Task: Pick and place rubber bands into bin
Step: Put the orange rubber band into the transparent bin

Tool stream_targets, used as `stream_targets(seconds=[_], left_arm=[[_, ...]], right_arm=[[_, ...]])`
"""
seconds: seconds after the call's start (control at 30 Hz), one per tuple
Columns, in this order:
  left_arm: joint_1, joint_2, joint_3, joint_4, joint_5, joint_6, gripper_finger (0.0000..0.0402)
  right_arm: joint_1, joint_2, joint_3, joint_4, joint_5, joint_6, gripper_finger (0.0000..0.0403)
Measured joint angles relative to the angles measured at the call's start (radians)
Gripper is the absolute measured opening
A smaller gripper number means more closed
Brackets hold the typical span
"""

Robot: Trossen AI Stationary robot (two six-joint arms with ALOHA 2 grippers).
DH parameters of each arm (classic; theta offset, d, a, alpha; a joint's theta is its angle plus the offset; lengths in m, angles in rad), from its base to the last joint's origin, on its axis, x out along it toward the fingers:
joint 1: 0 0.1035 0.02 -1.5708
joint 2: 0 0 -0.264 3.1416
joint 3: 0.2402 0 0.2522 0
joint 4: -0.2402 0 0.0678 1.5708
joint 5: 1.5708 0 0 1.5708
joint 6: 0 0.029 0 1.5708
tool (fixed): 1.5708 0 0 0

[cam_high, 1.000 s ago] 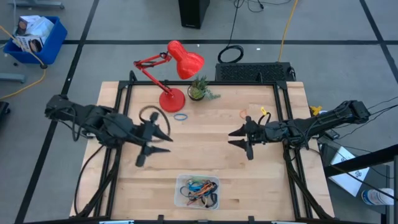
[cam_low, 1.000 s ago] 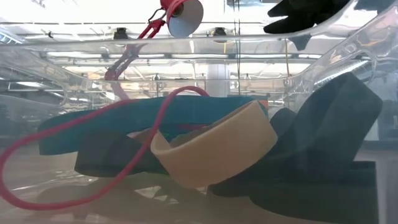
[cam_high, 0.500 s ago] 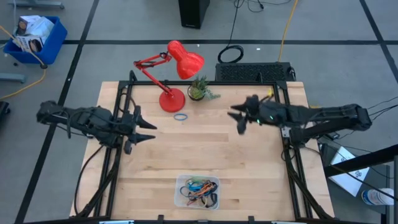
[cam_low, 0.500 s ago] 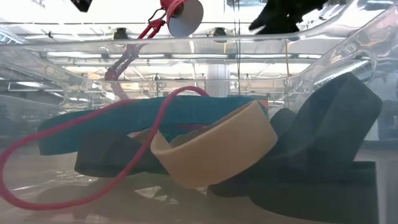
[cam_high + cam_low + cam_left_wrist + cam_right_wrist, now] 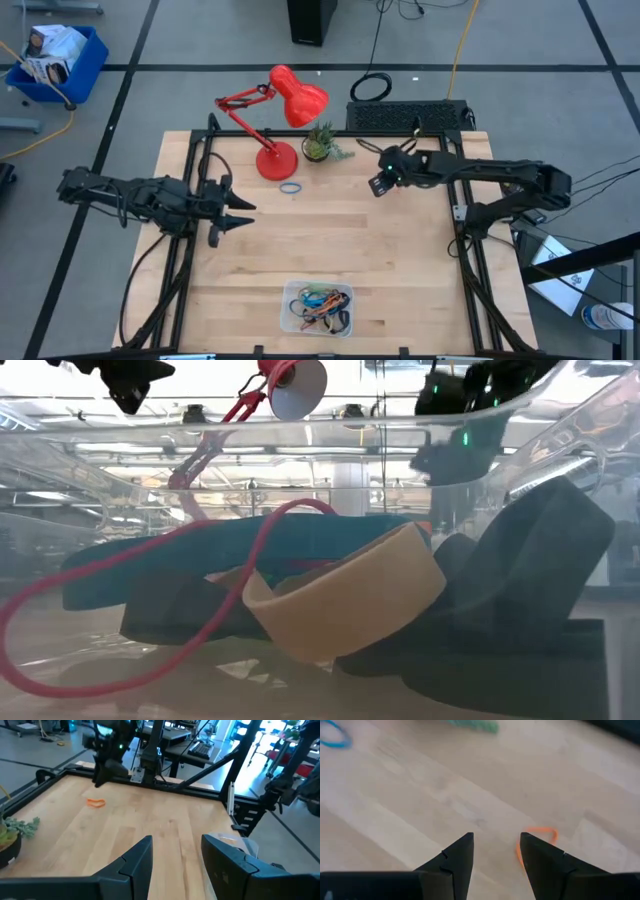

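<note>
An orange rubber band [image 5: 536,840] lies flat on the wooden table, far right of centre; it also shows in the left wrist view [image 5: 96,802]. My right gripper [image 5: 495,865] is open and hovers well above it [image 5: 379,183], touching nothing. A blue rubber band [image 5: 290,187] lies by the red lamp's base. The clear bin [image 5: 318,307] at the near edge holds several bands; the low view shows a tan band [image 5: 350,600], a blue band [image 5: 150,560], a thin red band [image 5: 60,620] and a black band [image 5: 520,580] in it. My left gripper [image 5: 245,213] is open and empty at the table's left.
A red desk lamp [image 5: 275,120] and a small potted plant [image 5: 320,145] stand at the far edge. Black frame rails [image 5: 195,170] run along the table's left and right sides. Bare wood lies between the two grippers and the bin.
My right gripper has swung toward the table's far edge, over to the orange band, with its arm turning to lie along the far side. My left gripper has drawn back toward the table's left edge. Both stay open. No band has moved.
</note>
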Motion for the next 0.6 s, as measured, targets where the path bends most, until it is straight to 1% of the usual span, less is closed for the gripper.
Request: stream_targets(seconds=[0.13,0.23,0.33,0.6], left_arm=[[0.003,0.0,-0.001,-0.001,0.001,-0.001,0.0175],[0.003,0.0,-0.001,-0.002,0.001,-0.002,0.0175],[0.003,0.0,-0.001,-0.003,0.002,-0.004,0.0175],[0.003,0.0,-0.001,-0.004,0.003,-0.026,0.0175]], right_arm=[[-0.027,0.052,-0.048,0.016,-0.029,0.035,0.0155],[-0.042,0.076,-0.078,0.041,-0.024,0.036,0.0155],[-0.059,0.093,-0.11,0.091,-0.028,0.038,0.0155],[-0.098,0.111,-0.204,0.244,-0.086,0.041,0.0155]])
